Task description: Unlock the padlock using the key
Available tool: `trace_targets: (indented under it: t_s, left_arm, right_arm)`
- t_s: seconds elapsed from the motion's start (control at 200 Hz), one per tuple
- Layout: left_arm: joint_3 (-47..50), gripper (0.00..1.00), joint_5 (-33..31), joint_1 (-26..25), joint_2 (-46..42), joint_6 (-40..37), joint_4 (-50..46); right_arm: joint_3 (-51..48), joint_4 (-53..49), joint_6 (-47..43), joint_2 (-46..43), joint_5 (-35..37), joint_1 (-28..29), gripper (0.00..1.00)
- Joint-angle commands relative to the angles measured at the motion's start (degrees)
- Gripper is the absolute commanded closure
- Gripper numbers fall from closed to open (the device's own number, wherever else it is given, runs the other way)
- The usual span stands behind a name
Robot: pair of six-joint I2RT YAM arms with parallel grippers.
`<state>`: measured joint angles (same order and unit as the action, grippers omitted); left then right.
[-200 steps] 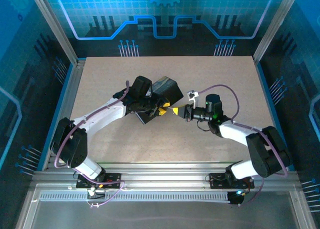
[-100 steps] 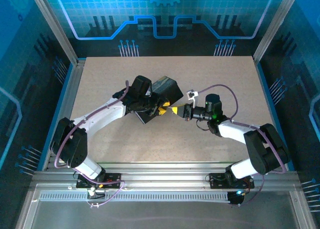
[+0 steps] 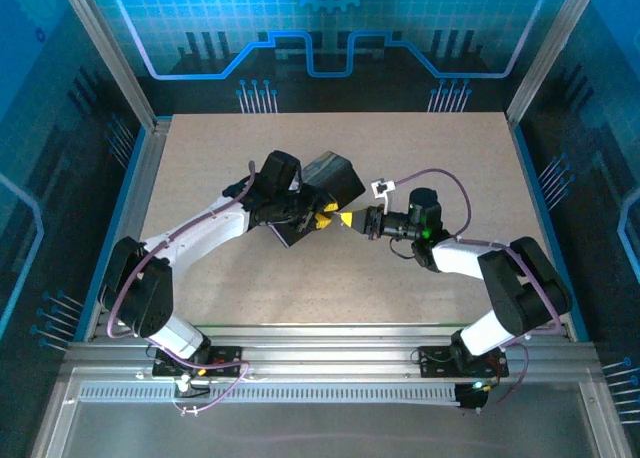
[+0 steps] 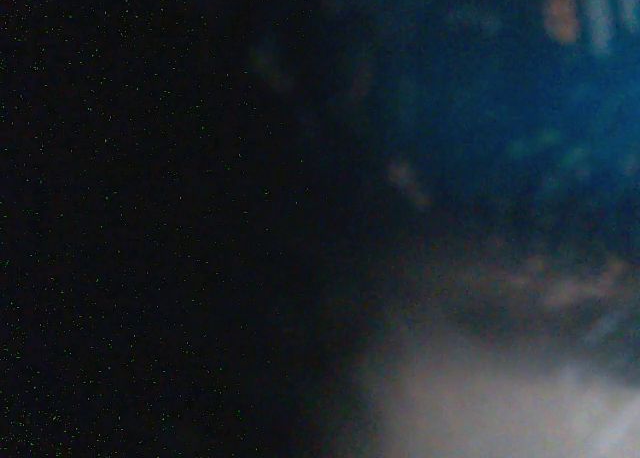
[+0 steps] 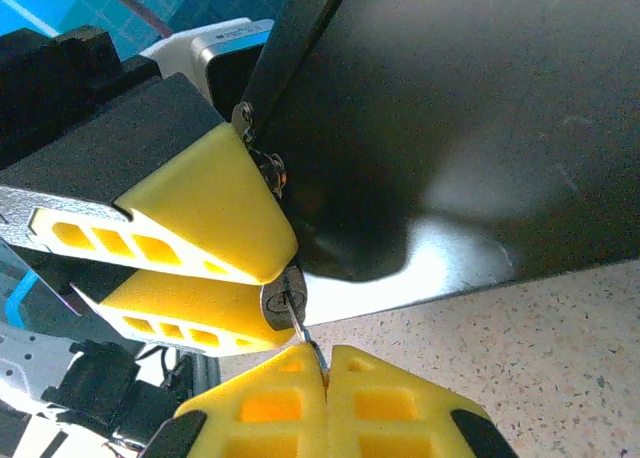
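"Top external view: what containers are there, and what is in them?" asks the senior inspector.

"One dark box (image 3: 338,178), near mid-bench. Its contents cannot be seen. The padlock (image 5: 284,301) sits just beside the box's lower edge."

"Edges and open room?"

"Bare bench (image 3: 420,288) lies on every side of the box, which stands well apart from the framed edges. The two arms meet just right of the box, their tips close together."

"State of the jaws?"

"Left gripper (image 5: 278,284): yellow jaws partly closed and clamped on the padlock, one above it and one below. Right gripper (image 5: 328,376): jaws pressed fully together, pinching the key (image 5: 306,340) at its near end."

"Orientation of the lock and key?"

"In the right wrist view, the padlock's round keyway face points down and right, toward the right gripper. The key's long axis runs from the closed jaws up and to the left, and its tip meets the keyway. How deep it sits cannot be told. The shackle is hidden behind the yellow jaws."
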<state>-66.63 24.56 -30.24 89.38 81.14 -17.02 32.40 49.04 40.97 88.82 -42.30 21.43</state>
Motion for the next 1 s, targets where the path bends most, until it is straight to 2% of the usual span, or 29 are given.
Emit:
trace_targets:
  t_s: [0.0,0.62,0.77,0.996]
  left_arm:
    - [0.4,1.0,3.4,0.0,-2.6,0.7,4.7]
    - [0.5,1.0,4.1,-0.5,-1.9,-0.8,2.8]
    - [0.6,1.0,1.7,1.5,-3.8,-1.5,0.1]
    - [0.0,1.0,0.1,4.1,-4.3,-2.7,-5.2]
  right_arm:
    - [1.4,6.9,4.1,1.3,-1.1,1.2,1.0]
    - [7.4,4.6,5.7,-1.1,1.3,7.9,1.0]
    - [7.8,-9.8,-2.3,-4.8,3.0,7.5,0.7]
    - [9.3,-32.8,-19.3,-9.6,4.5,2.7,0.5]
